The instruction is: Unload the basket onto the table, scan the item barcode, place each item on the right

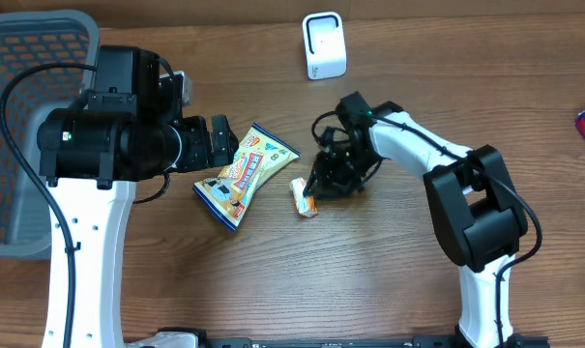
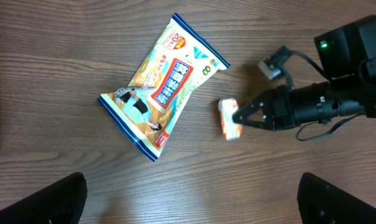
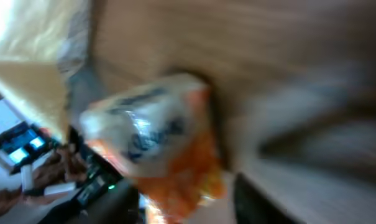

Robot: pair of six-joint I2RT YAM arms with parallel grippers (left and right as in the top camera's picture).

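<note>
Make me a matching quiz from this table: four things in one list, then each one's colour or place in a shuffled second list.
Things:
1. snack bag
2. small packet
3. white box
4. basket

Colour or place:
A. grey mesh, at the left edge
B. orange and white, lying just right of the snack bag
C. standing alone at the far side
D. yellow and blue, mid-table

Pairs: 1-D, 2-B, 3-C, 4-A
</note>
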